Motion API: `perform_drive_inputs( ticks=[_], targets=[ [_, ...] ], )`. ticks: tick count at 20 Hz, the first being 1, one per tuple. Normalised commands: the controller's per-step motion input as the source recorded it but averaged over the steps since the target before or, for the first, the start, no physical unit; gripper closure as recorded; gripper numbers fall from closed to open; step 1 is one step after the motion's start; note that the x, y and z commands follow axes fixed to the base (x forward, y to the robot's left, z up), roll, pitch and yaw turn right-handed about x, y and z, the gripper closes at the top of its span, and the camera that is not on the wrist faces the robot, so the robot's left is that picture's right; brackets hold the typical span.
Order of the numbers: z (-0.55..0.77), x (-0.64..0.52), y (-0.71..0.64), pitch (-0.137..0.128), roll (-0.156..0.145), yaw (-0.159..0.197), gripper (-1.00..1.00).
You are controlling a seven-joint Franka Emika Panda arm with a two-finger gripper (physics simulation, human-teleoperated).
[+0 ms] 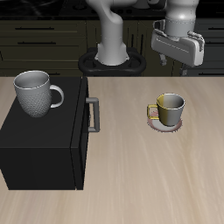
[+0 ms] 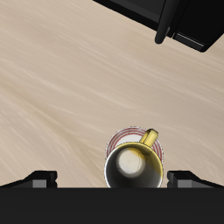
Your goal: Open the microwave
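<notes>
Microwave (image 1: 44,144) sits on the bench (image 1: 149,179) toward the left side: a large matte black box with its door closed flush against the body. Its grey bar handle (image 1: 93,115) stands upright on the face that looks toward the middle of the bench. On the microwave's flat top, near the back corner, rests a grey-white mug (image 1: 37,92) with its handle pointing toward the bar handle side.

Beside the microwave, apart from it and farther toward the bench's middle, an olive-yellow mug (image 1: 170,108) stands upright on a small pinkish plate (image 1: 164,125). The wrist view shows that same mug (image 2: 136,166) from above, with a pale interior, its yellow handle angled outward, and the pink plate (image 2: 122,136) peeking out from under it. The microwave (image 2: 171,17) shows there as a dark mass at the frame's edge, with its handle (image 2: 165,22) as a dark bar.

The gripper (image 1: 179,48) hangs in the air near the back of the bench, above and behind the yellow mug, well apart from the microwave. Its fingers (image 2: 35,178) are spread wide with nothing between them, and they touch nothing.
</notes>
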Motion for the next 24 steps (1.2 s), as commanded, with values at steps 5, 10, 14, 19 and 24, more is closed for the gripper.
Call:
perform_drive_inputs(
  ticks=[5, 10, 14, 19, 24],
  targets=[
    [0.01, 0.12, 0.0, -0.017, -0.025, -0.123, -1.0],
    [0.05, 0.03, 0.02, -0.056, -0.056, -0.123, -1.0],
    [-0.07, -0.02, 0.04, 0.0, 0.007, -0.144, -1.0],
    [-0.19, 0.11, 0.12, 0.057, 0.025, -0.067, -1.0],
    [-0.03, 0.04, 0.18, 0.0, 0.018, -0.141, -1.0]
  ],
)
